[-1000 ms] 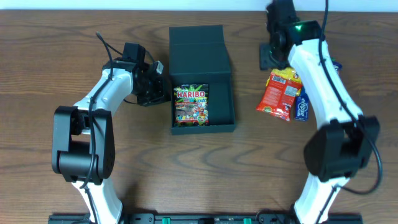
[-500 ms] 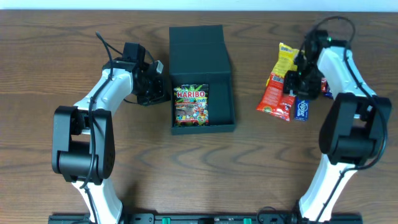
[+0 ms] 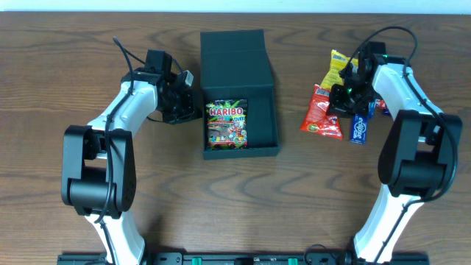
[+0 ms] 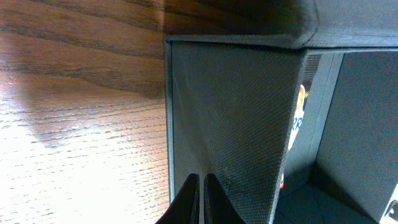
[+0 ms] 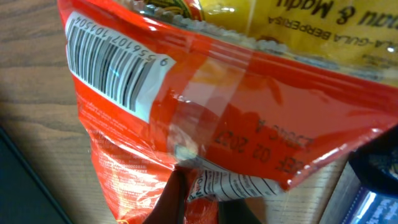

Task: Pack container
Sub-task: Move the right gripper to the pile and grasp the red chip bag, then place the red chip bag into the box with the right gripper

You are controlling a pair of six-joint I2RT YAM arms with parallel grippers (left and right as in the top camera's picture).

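The dark teal container (image 3: 259, 103) stands open at mid-table, its flap lid (image 3: 234, 50) laid back. A Haribo packet (image 3: 226, 124) lies inside it. My left gripper (image 3: 193, 110) is shut and empty, its tips (image 4: 199, 182) against the outside of the container's left wall (image 4: 236, 124). To the right, my right gripper (image 3: 340, 99) is shut on the edge of a red snack packet (image 3: 320, 118). In the right wrist view the packet (image 5: 236, 87) is pinched between the fingers (image 5: 186, 196), its crumpled seam folded between them.
A yellow packet (image 3: 337, 66) lies partly under the red one, toward the back. A blue candy bar (image 3: 358, 126) sits just right of the red packet, under the right arm. Bare wood surrounds the container.
The right arm swung from the back of the table down onto the snack pile, and its gripper closed on the red packet, which shifted slightly left. The left arm has not moved.
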